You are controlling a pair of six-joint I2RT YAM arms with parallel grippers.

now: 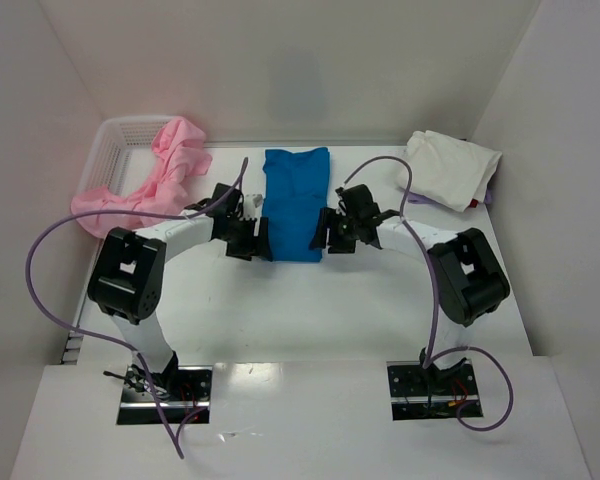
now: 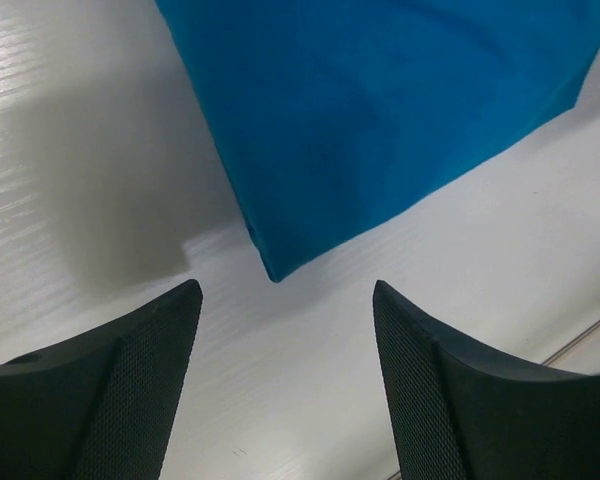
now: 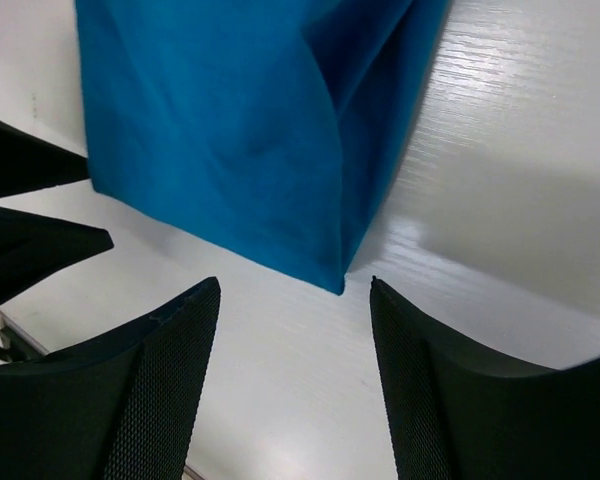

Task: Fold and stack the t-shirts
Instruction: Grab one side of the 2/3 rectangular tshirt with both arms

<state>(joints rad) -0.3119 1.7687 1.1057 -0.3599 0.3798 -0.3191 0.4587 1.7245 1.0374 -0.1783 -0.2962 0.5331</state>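
- The left gripper (image 2: 286, 300) has its jaws spread wide with nothing between them. In the left wrist view, one near corner of the blue t-shirt (image 2: 380, 110) points down from the upper middle of the frame towards the gap. The corner lies just ahead of the fingertips and appears clear of them.
- The right gripper (image 3: 294, 290) is likewise parted and empty. The shirt's other near corner sits just above the gap, a little towards the finger on the right of the frame. A folded layer's edge runs up from that corner.
- From above, the two grippers flank the shirt's near short edge at centre frame, one at each corner, and neither arm is nearer. The coming move probably turns on each pair of jaws closing on its own corner.
- The blue t-shirt is a narrow strip lying flat on the white table (image 1: 280, 320). Its long axis runs from the middle of the frame towards the top, away from the arms, and it shows few creases.
- Farthest off, the pink t-shirts (image 1: 170, 165) lie crumpled over the basket (image 1: 115, 132) at upper left. A cream-white t-shirt (image 1: 450, 168) lies loosely folded at upper right.
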